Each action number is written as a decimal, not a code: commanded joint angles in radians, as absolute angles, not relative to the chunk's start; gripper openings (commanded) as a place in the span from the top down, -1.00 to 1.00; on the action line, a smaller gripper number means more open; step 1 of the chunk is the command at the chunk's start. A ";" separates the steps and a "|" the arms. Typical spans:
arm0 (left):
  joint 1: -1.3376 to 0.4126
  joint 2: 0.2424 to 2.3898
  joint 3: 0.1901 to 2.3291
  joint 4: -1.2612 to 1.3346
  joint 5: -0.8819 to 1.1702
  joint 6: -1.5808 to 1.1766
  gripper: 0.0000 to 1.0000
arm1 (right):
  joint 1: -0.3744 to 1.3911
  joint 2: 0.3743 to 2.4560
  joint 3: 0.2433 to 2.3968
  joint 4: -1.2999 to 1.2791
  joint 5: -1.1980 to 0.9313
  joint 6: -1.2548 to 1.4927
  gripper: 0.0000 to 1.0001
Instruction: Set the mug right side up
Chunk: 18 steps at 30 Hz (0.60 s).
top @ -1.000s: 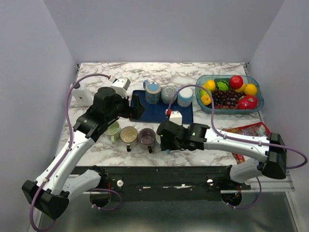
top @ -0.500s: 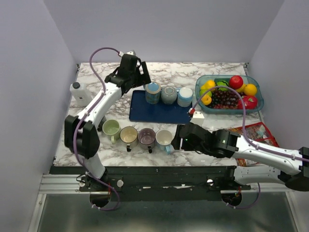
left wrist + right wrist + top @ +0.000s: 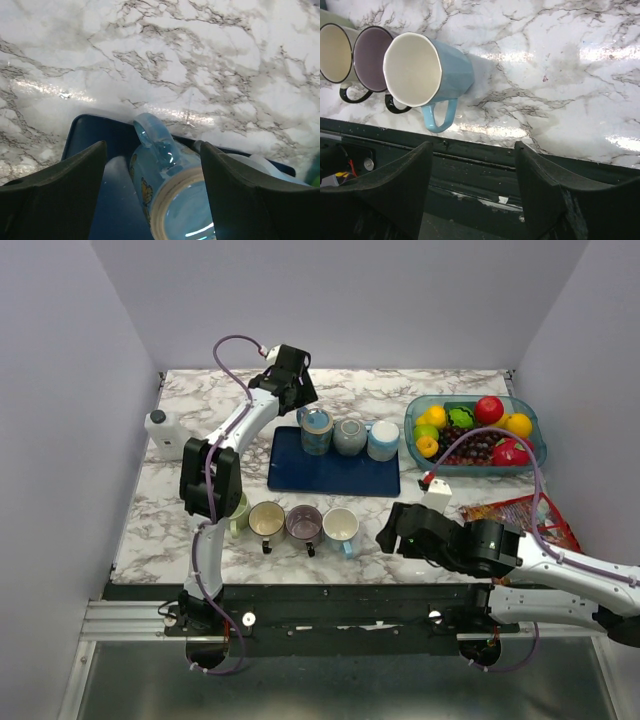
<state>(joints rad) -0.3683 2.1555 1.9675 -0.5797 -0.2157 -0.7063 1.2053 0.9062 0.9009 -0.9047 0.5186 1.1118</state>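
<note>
Your left fingers are spread wide and pinch nothing. The blue mug sits between them, bottom up on the dark blue tray, with its handle pointing the way the fingertips point. There is a gap on the left side, so no grip. The frame edge cuts off the mug's lower part. Just outside the right-hand finger there's a grey mug, mostly hidden behind that finger. In the top view the wrist housing covers these fingers, so only the wrist view tells you their spread.

Your right fingers are also spread and empty, well above the near edge of the tabletop. Ahead and to the left of them the aqua mug stands mouth up, apart from both fingers, its handle toward the tabletop edge. Further left is the purple mug, partly behind the aqua one. Then comes the cream mug, cut off by the frame. The green mug is half hidden behind the left arm in the top view. To the right of the right fingers, the snack bag is partly covered by the right arm.
</note>
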 commanded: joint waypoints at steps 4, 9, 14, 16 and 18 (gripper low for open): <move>-0.368 2.194 1.988 -0.627 -0.304 -0.592 -0.42 | 1.209 0.880 0.873 -0.946 0.575 1.160 -0.47; -0.365 2.197 1.968 -0.634 -0.282 -0.551 -0.22 | 1.210 0.903 0.881 -0.953 0.571 1.164 -0.47; -0.365 2.191 1.922 -0.627 -0.246 -0.529 -0.19 | 1.209 0.914 0.882 -0.953 0.568 1.169 -0.47; -0.365 2.175 1.904 -0.606 -0.224 -0.511 -0.17 | 1.209 0.916 0.881 -0.953 0.568 1.169 -0.47; -0.365 2.158 1.875 -0.588 -0.184 -0.502 -0.17 | 1.210 0.917 0.881 -0.953 0.566 1.169 -0.47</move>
<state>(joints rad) -0.3676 2.1788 1.9289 -0.5972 -0.2462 -0.5468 1.2053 0.9119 0.8814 -0.9295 0.5282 1.1469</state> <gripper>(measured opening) 0.587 0.730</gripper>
